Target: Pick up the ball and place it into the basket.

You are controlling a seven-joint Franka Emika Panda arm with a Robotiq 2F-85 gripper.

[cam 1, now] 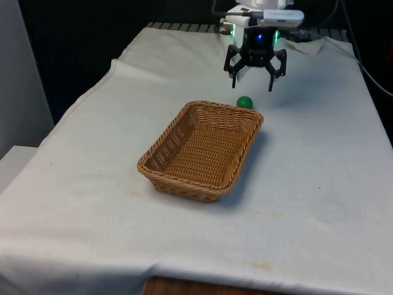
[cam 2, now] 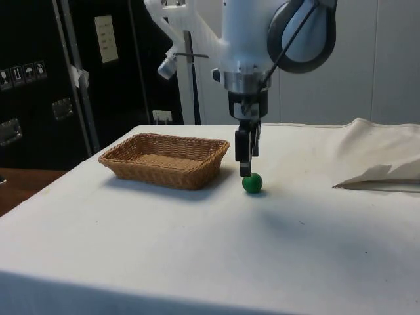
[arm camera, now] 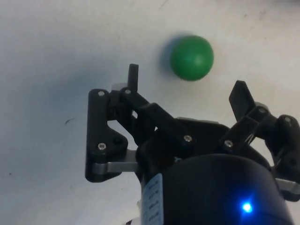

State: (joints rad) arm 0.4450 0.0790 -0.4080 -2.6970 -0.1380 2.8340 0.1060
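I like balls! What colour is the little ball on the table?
The ball is green, plain all over. The wrist view shows it best.

Even, bright light on the white cloth (cam 1: 319,160); soft shadow beside the basket (cam 1: 202,150)

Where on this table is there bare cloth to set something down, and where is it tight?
Bare cloth spans the near edge in front of the basket and both sides of it in the front view. It is crowded behind the basket's far rim, where the green ball lies on the cloth under the open gripper.
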